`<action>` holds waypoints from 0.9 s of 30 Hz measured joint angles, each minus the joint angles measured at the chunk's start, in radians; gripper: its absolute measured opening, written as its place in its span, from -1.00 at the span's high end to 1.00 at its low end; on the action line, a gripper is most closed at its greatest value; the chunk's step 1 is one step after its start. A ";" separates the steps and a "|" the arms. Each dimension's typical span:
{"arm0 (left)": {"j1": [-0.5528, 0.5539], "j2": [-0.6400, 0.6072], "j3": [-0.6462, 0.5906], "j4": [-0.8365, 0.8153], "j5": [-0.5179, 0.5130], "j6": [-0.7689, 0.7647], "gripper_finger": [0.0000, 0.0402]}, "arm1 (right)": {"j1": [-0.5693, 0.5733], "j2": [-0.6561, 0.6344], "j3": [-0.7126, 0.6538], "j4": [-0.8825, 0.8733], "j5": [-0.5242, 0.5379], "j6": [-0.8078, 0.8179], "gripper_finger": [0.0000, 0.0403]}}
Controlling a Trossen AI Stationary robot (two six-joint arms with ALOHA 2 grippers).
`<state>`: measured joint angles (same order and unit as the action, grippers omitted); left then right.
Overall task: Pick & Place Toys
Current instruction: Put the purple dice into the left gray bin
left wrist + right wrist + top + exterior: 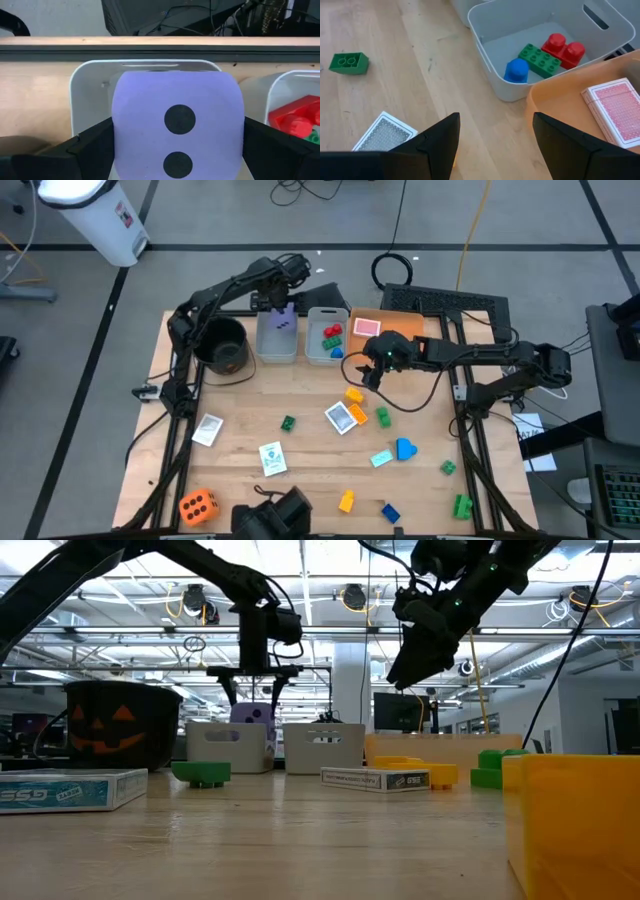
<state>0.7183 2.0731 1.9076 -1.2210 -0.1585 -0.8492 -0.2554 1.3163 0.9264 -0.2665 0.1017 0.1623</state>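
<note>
The left claw (177, 150) holds the purple die (177, 120) over a grey bin (90, 95). The right claw (492, 135) hangs part open and empty, a second bin (490, 45) with three bricks (562, 47) just ahead. Many toys are left on the bench (240, 420), so I judge the task early.

Two grey bins (277, 340), orange tray (400, 323), black pumpkin bucket (222, 345), wooden table (240, 450)

A: What sits on the wooden table (240, 405)?
B: 2 grey bins (277, 343) and an orange tray (395, 323) at 12 o'clock, a black pumpkin bucket (223, 345) at 10.
A: And toward 6?
B: Scattered bricks (288, 422), cards (272, 458), an orange die (198, 506).
</note>
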 joint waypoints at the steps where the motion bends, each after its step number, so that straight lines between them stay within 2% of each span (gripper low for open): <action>1: 0.001 0.000 0.000 -0.002 0.000 0.000 -0.79 | -0.001 0.000 0.000 0.000 -0.001 -0.001 -0.20; 27: -0.013 0.102 0.000 0.066 -0.016 0.017 -0.79 | 0.000 0.000 0.000 -0.050 -0.001 -0.025 -0.20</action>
<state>0.7052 2.1750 1.9079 -1.1549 -0.1744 -0.8320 -0.2558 1.3163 0.9264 -0.3161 0.1007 0.1371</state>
